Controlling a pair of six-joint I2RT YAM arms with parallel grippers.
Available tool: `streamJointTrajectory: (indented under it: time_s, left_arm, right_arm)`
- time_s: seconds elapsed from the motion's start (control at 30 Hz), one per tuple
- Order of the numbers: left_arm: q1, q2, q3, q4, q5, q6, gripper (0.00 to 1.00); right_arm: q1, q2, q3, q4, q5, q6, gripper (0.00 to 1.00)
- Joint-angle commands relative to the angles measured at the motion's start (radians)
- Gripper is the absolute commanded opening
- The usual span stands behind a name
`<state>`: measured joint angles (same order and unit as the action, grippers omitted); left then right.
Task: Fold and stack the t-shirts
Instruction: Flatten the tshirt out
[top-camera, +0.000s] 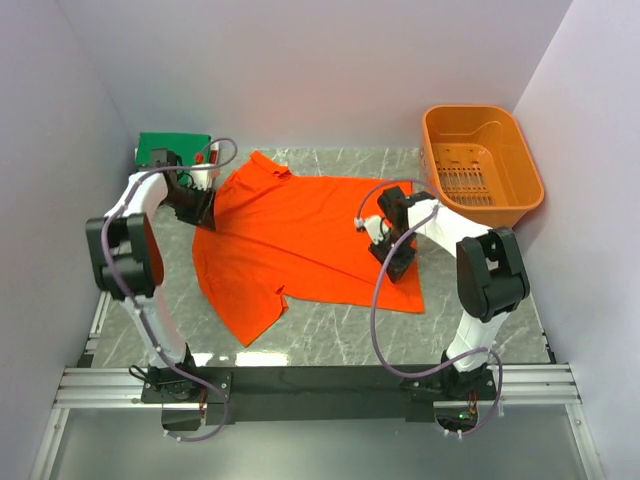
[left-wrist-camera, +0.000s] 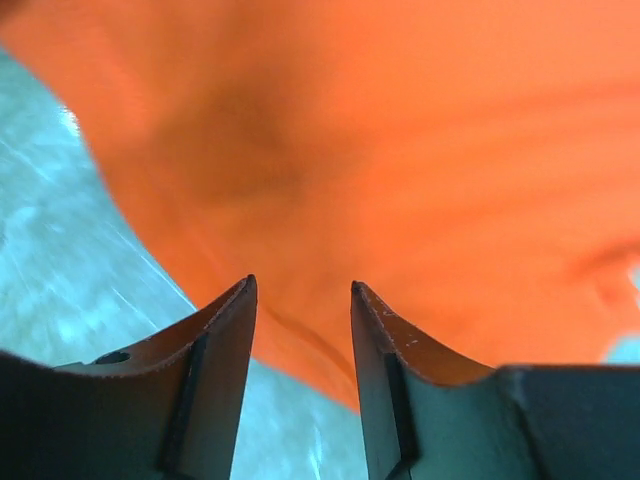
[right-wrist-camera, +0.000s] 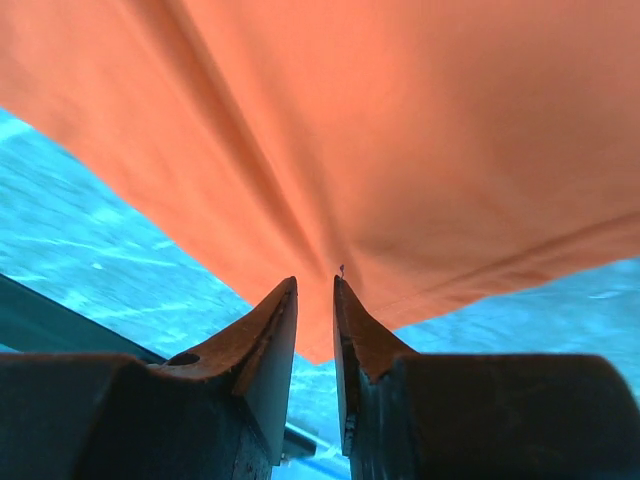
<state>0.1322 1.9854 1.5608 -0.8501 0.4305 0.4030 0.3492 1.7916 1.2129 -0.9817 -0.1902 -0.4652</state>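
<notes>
A bright orange-red t-shirt (top-camera: 300, 240) lies spread open on the marble table. My left gripper (top-camera: 207, 215) hovers at its left edge by the shoulder. In the left wrist view this gripper (left-wrist-camera: 300, 285) is open, with the cloth edge (left-wrist-camera: 400, 150) beyond its tips and nothing between them. My right gripper (top-camera: 383, 232) is at the shirt's right side. Seen from the right wrist, it (right-wrist-camera: 315, 280) is nearly closed on a corner of the cloth (right-wrist-camera: 400, 130), and creases run to its tips. A folded green shirt (top-camera: 172, 148) sits at the back left with white and red ones (top-camera: 205, 162) under it.
An orange plastic basket (top-camera: 528, 150) stands at the back right of the table. Pale walls close in the table on the left, back and right. A metal rail carrying both arm bases runs along the near edge.
</notes>
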Motion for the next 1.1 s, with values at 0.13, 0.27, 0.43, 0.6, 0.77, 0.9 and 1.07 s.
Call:
streamJointTrajectory:
  time_s: [0.13, 0.27, 0.43, 0.6, 0.77, 0.9, 1.07]
  left_arm:
    - [-0.114, -0.376, -0.260, -0.161, 0.140, 0.302, 0.42]
    - [-0.216, -0.462, -0.467, -0.044, 0.056, 0.272, 0.39]
    - [-0.328, -0.494, -0.594, 0.077, -0.090, 0.243, 0.36]
    - [-0.356, -0.508, -0.735, 0.074, -0.206, 0.295, 0.33]
    - [-0.356, -0.609, -0.821, -0.096, -0.236, 0.410, 0.31]
    - [-0.355, -0.741, -0.783, -0.270, -0.201, 0.546, 0.32]
    - [-0.319, -0.781, -0.645, -0.308, -0.164, 0.577, 0.32]
  right_arm:
    - [-0.004, -0.011, 0.060, -0.003, -0.025, 0.014, 0.27]
    - [-0.004, 0.034, 0.047, 0.034, -0.002, 0.037, 0.25]
    - [-0.003, 0.071, 0.022, 0.067, 0.035, 0.048, 0.23]
    - [-0.003, 0.086, -0.022, 0.084, 0.070, 0.034, 0.22]
    - [0.002, 0.055, -0.108, 0.094, 0.130, 0.004, 0.22]
    - [0.007, -0.007, -0.171, 0.089, 0.176, -0.045, 0.23]
    - [0.002, -0.096, -0.115, 0.058, 0.147, -0.066, 0.24]
